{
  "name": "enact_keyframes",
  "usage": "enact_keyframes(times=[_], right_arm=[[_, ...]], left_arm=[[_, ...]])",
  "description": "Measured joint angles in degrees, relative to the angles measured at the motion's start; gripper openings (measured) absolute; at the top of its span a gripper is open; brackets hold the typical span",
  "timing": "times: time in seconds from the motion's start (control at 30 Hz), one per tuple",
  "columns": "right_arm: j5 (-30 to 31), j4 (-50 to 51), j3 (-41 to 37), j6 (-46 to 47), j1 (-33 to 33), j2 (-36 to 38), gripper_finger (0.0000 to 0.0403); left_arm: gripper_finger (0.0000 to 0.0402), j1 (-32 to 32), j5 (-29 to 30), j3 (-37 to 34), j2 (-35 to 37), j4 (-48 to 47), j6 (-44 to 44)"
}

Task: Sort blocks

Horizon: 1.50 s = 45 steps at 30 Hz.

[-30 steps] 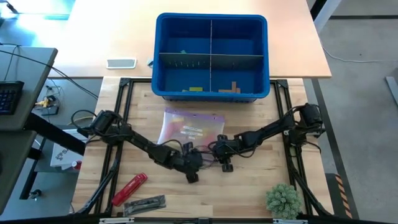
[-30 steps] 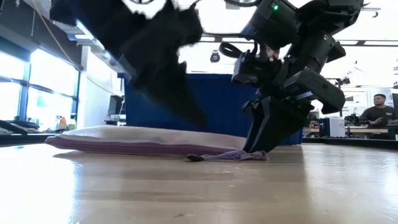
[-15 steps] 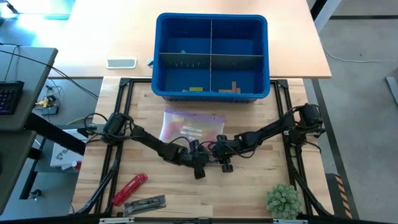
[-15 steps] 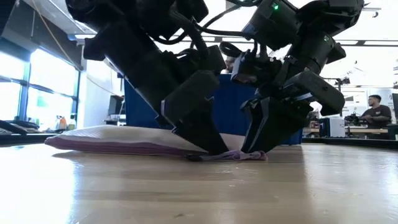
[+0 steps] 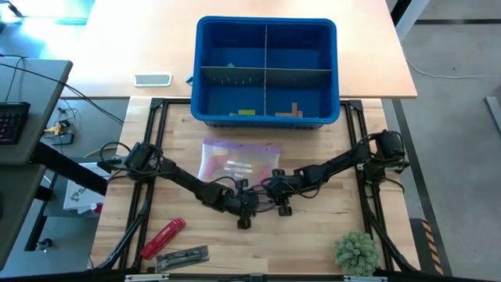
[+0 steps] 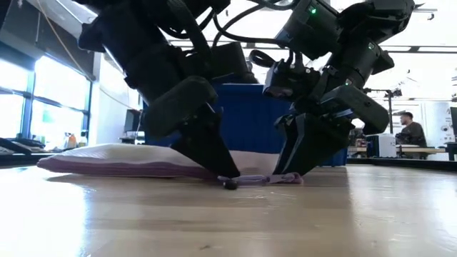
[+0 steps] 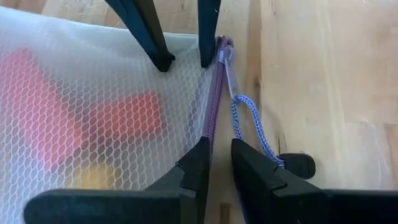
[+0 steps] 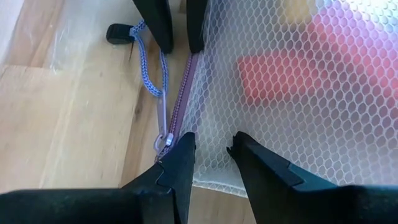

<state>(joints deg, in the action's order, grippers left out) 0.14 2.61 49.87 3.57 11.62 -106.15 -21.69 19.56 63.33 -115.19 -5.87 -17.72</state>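
Note:
A clear mesh zip bag [image 5: 239, 160] with a purple zipper edge lies flat on the wooden table, in front of the blue bin [image 5: 266, 70]. Reddish and yellowish blocks [image 7: 124, 115] show blurred through the mesh. A few more blocks [image 5: 246, 112] lie in the bin's near compartments. My left gripper [image 7: 219, 152] and my right gripper [image 8: 211, 146] both stand at the bag's near edge, facing each other, the left one shut on the bag, the right one part open. The zipper's blue pull cord [image 7: 249, 118] lies loose on the table beside them. My left gripper pinches the bag's purple zipper edge [image 7: 212, 124] between its two fingers, slanting down from the table's near left. The bag stays flat on the table. The cord runs past the outer side of one finger; touching or not, I cannot tell. My right gripper stands part open at the bag's near corner [image 8: 211, 124], right beside the zipper pull [image 8: 166, 140]. Its fingers [image 6: 289, 160] slant down from the table's right. That corner rests on the table [image 6: 275, 178].
A red cylindrical tool [image 5: 163, 237] and a flat dark object [image 5: 182, 256] lie near the front left. A green plant [image 5: 356, 252] stands at the front right. A white flat device [image 5: 153, 79] lies left of the bin. A person [image 6: 410, 132] sits far behind.
My left gripper has come down from above the bag. Its fingertips now rest at the bag's near zipper edge. My right gripper has kept still on the corner.

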Motion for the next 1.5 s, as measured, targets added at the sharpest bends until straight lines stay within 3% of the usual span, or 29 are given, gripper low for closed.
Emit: enact_keyframes(times=[0.3, 0.47, 0.63, 0.93, 1.17, 1.5], right_arm=[[0.26, -0.14, -0.07, -0.02, -0.04, -0.02, 0.0114], [0.26, -0.31, -0.1, 0.01, -0.04, -0.02, 0.0114], [0.28, -0.33, -0.11, 0.0, -0.07, -0.02, 0.0114], [0.31, -0.33, -0.11, 0.37, -0.04, -0.02, 0.0114], [0.29, -0.32, -0.09, 0.43, -0.04, -0.02, 0.0114], [-1.05, -0.55, -0.04, -2.37, 0.93, -0.04, 0.0114]], left_arm=[[0.0048, -0.28, 0.4, -0.39, 3.49, 1.87, -2.17], [0.0048, -0.28, 0.76, -0.36, 3.38, 7.67, -4.56], [0.0048, -0.35, 2.01, -0.19, 0.67, 14.44, -8.57], [0.0048, -3.91, -1.43, 0.05, -4.19, 15.72, -7.27], [0.0048, -5.29, -1.63, 0.5, -4.15, 4.69, -9.95], [0.0048, -4.49, 6.63, 0.35, -1.87, -6.05, -10.22]])
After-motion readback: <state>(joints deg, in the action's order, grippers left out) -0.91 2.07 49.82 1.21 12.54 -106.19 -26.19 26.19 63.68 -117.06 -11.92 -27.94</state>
